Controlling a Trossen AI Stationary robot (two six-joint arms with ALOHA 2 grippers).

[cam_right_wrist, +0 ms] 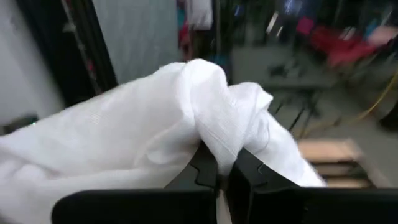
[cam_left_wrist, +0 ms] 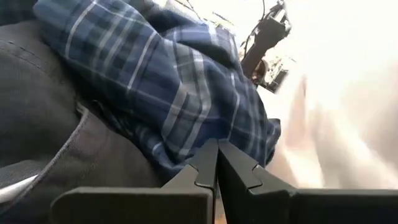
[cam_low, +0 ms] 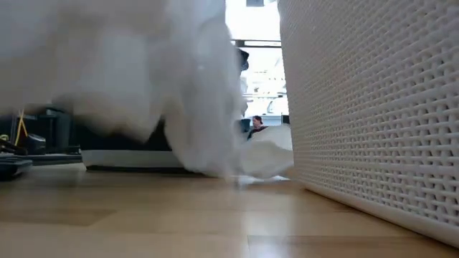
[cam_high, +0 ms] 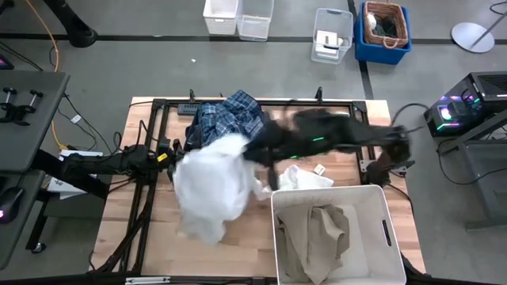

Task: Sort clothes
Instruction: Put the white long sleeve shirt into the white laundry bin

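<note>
One white shirt (cam_high: 207,186) hangs pinched in the right pincer (cam_right_wrist: 219,169) over the worktop (cam_high: 245,241); left pincer (cam_left_wrist: 217,163) sits closed, empty, by the plaid shirt (cam_left_wrist: 168,87).

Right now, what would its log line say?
right gripper: shut on white shirt | left gripper: shut, by plaid shirt

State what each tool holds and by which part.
Right tool pinches a bunched fold of the white shirt. Left tool is shut, holding nothing.
</note>
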